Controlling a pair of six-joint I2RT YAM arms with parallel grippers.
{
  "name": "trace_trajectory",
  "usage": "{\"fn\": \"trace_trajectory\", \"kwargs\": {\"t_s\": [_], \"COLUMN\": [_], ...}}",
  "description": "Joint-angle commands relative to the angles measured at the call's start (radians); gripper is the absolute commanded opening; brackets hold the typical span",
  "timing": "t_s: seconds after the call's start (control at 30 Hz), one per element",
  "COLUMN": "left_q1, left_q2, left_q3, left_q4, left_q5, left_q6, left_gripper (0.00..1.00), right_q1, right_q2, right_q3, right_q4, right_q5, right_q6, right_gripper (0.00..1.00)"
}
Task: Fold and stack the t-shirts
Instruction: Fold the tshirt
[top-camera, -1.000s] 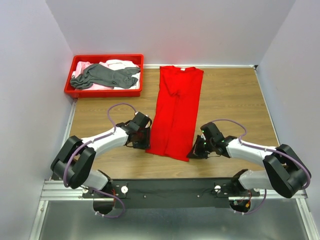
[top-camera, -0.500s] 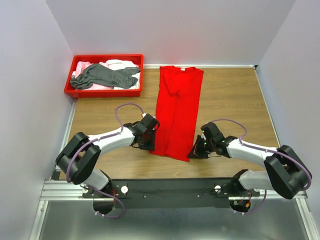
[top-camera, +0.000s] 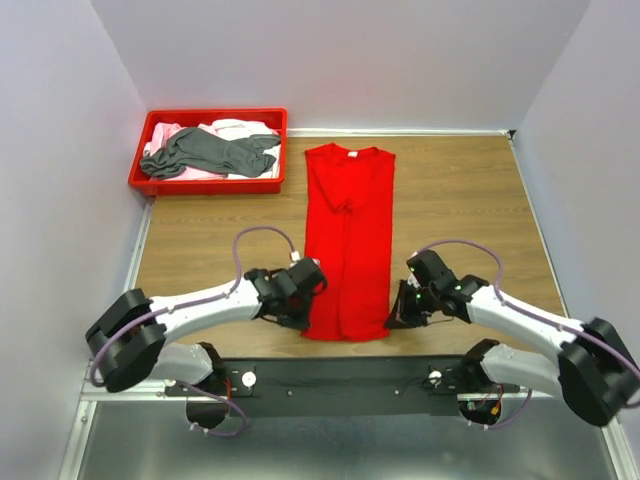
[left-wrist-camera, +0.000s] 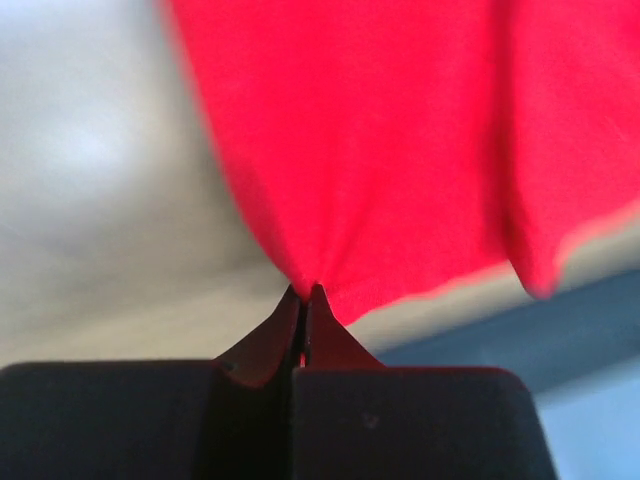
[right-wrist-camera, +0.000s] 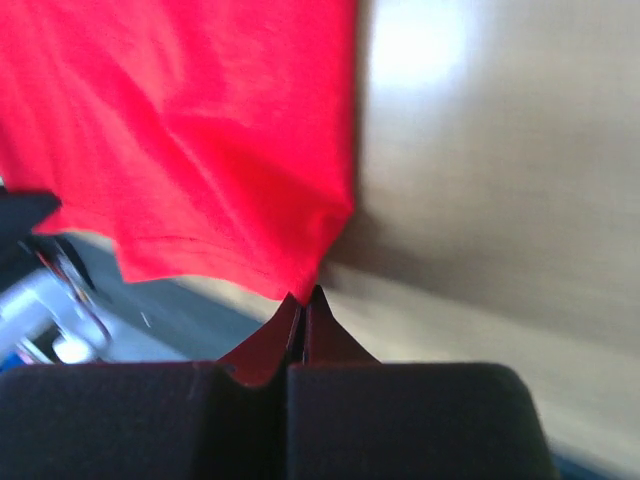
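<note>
Left gripper (top-camera: 304, 320) moved onto near-left hem corner of red t-shirt (top-camera: 348, 235), jaws now clamped on cloth; right gripper (top-camera: 393, 322) pinches near-right corner; shirt shifted nearer.

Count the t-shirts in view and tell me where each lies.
3 at least: the red t-shirt lies flat on the table; the dark grey t-shirt is draped on top in the red tray; the pale pink-white t-shirt lies under it; more may be hidden there.
</note>
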Motion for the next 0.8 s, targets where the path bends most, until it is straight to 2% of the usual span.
{"fn": "trace_trajectory", "kwargs": {"t_s": [0.0,0.1,0.2,0.27,0.3,0.33,0.4,0.57,0.63,0.77], "left_q1": [-0.208,-0.297,-0.276,-0.168,-0.114,-0.063,0.070,0.231,0.260,0.314], "left_q2": [-0.105,-0.137,-0.195,-0.206,-0.198,-0.171,-0.133,0.065,0.091,0.196], "left_q3": [-0.045,-0.049,0.002,0.049,0.060,0.080,0.111,0.272,0.287,0.341], "left_q4": [-0.109,-0.082,-0.088,-0.079,-0.065,-0.030,0.011,0.104,0.120,0.168], "left_q5": [0.107,0.150,0.095,0.050,0.042,0.047,0.039,0.006,0.007,0.006], "left_q6": [-0.191,-0.274,-0.285,-0.207,-0.169,-0.082,-0.006,0.155,0.184,0.218], "left_gripper": [0.00,0.00,0.00,0.00,0.00,0.00,0.00,0.00,0.00,0.00], "right_q1": [0.038,0.042,0.041,0.041,0.041,0.039,0.038,-0.019,-0.028,-0.122], "right_q2": [-0.133,-0.247,-0.250,-0.215,-0.175,-0.138,-0.068,0.217,0.244,0.382], "right_q3": [0.034,0.052,0.137,0.230,0.256,0.323,0.399,0.610,0.646,0.703], "right_q4": [-0.310,-0.417,-0.459,-0.467,-0.453,-0.445,-0.419,-0.300,-0.264,-0.188], "right_q5": [-0.025,-0.023,0.067,0.171,0.293,0.364,0.519,0.572,0.587,0.549], "right_q6": [-0.044,-0.024,-0.028,-0.036,-0.040,-0.062,-0.086,-0.235,-0.266,-0.336], "right_gripper": [0.01,0.01,0.01,0.01,0.01,0.01,0.01,0.01,0.01,0.00]}}
